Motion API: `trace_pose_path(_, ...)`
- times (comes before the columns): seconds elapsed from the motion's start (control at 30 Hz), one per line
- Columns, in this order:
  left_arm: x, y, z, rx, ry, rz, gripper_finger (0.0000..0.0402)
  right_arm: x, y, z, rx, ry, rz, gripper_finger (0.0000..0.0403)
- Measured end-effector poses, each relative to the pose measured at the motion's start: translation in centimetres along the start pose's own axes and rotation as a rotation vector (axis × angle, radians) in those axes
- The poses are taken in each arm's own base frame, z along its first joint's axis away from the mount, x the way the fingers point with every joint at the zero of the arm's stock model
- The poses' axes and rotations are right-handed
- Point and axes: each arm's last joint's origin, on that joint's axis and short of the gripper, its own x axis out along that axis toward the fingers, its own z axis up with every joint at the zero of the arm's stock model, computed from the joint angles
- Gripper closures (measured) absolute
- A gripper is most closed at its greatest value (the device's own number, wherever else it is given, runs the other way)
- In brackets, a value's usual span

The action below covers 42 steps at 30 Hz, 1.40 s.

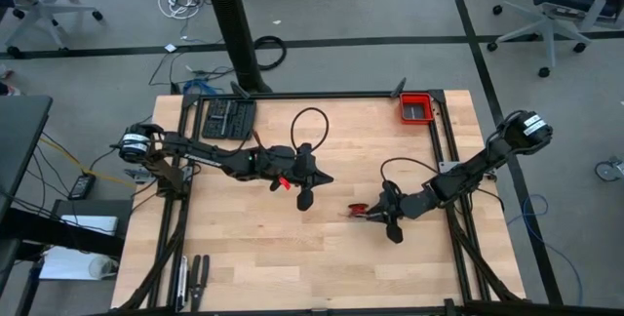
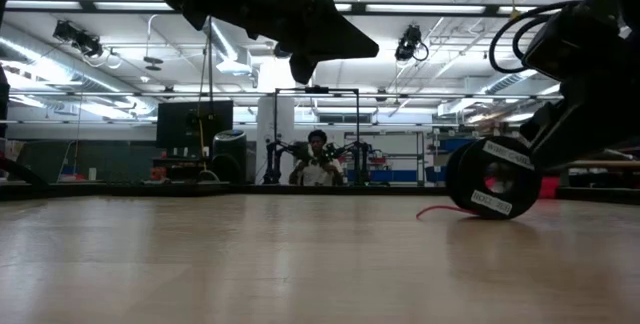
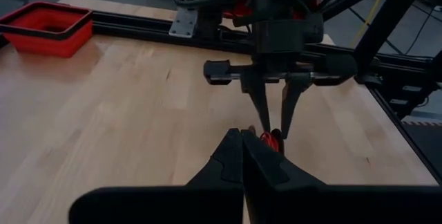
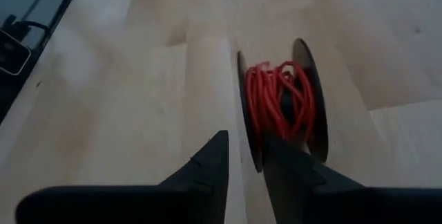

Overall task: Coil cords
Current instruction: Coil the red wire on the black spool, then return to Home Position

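The red cord (image 4: pixel 280 99) is wound on a black spool (image 4: pixel 304 92), apparently released; the right gripper (image 4: pixel 243 156), jaws parted, straddles one flange. Beside the spool, the left gripper (image 3: pixel 242 156) is held pinched together. Withdrawal is called for next.

red cord (image 4: pixel 280 99) coiled on black spool (image 4: pixel 304 54)

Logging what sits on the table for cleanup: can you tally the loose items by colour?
Red: 1, the red bin at the far right corner.
Black: 2, the spool standing on edge and the dark tray.
Total: 3
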Motion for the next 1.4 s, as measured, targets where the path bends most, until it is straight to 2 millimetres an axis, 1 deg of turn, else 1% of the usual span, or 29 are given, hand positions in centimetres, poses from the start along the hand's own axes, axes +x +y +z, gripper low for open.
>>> trace_pose_path(0.23, 0.0, 0.0, 0.0, -0.001, 0.003, 0.001, 0.0401, -0.4, 0.5, 0.0, -0.008, -0.006, 0.037, 0.0318)
trace_pose_path(0.47, 0.0, 0.0, 0.1, 0.002, -0.007, -0.001, 0.0402, -1.0, 0.6, 0.2, -0.014, -0.023, 0.010, 0.0318)
trace_pose_path(0.73, 0.0, 0.0, 0.2, 0.003, -0.017, -0.003, 0.0401, -1.7, 0.7, 1.0, -0.020, -0.071, 0.033, 0.0318)
trace_pose_path(0.87, 0.0, 0.0, 0.2, 0.018, -0.024, -0.003, 0.0401, -2.7, 0.7, 1.7, -0.022, -0.118, 0.049, 0.0318)
trace_pose_path(0.97, 0.0, -0.1, 0.4, 0.054, -0.039, -0.001, 0.0401, -3.8, 0.8, 2.7, -0.026, -0.194, 0.070, 0.0318)
trace_pose_path(1.13, -0.2, -1.8, 1.0, 0.206, -0.158, -0.045, 0.0401, -6.3, 1.1, 3.9, -0.102, -0.344, 0.050, 0.0318)
trace_pose_path(1.2, -0.5, -2.3, 0.7, 0.246, -0.203, -0.081, 0.0401, -7.1, 1.1, 3.8, -0.142, -0.378, 0.054, 0.0318)
trace_pose_path(1.27, -1.1, -2.4, 0.1, 0.261, -0.226, -0.116, 0.0401, -7.6, 1.0, 3.2, -0.183, -0.391, 0.075, 0.0318)
trace_pose_path(1.37, -2.6, -2.1, -1.6, 0.238, -0.220, -0.139, 0.0401, -8.2, 0.6, 2.2, -0.201, -0.402, 0.107, 0.0318)
trace_pose_path(1.4, -3.2, -1.9, -2.5, 0.222, -0.212, -0.142, 0.0401, -8.3, 0.5, 1.8, -0.203, -0.403, 0.115, 0.0318)
